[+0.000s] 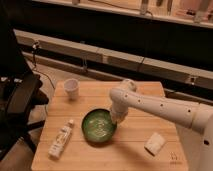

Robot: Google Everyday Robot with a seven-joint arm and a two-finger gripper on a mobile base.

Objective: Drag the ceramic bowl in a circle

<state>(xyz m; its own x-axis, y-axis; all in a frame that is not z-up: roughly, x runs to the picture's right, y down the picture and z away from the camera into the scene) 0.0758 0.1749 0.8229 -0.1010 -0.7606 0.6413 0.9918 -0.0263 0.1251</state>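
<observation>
A pale wooden worktop (131, 152) stands in a dim room, with a long grey ledge (120, 59) behind it and a black chair (21, 100) off its left edge. The white arm (162, 106) reaches in from the right edge, and the gripper (117, 120) comes down at the right rim of the ceramic bowl (97, 128), which sits near the middle of the worktop, slightly toward the front edge. The gripper is slightly open; whether it grips the rim cannot be told. One bowl, one white cup (71, 89) upright near the back left corner, one clear bottle (61, 140) lying toward the front left corner, and one white object (155, 143) lying toward the front right corner.
</observation>
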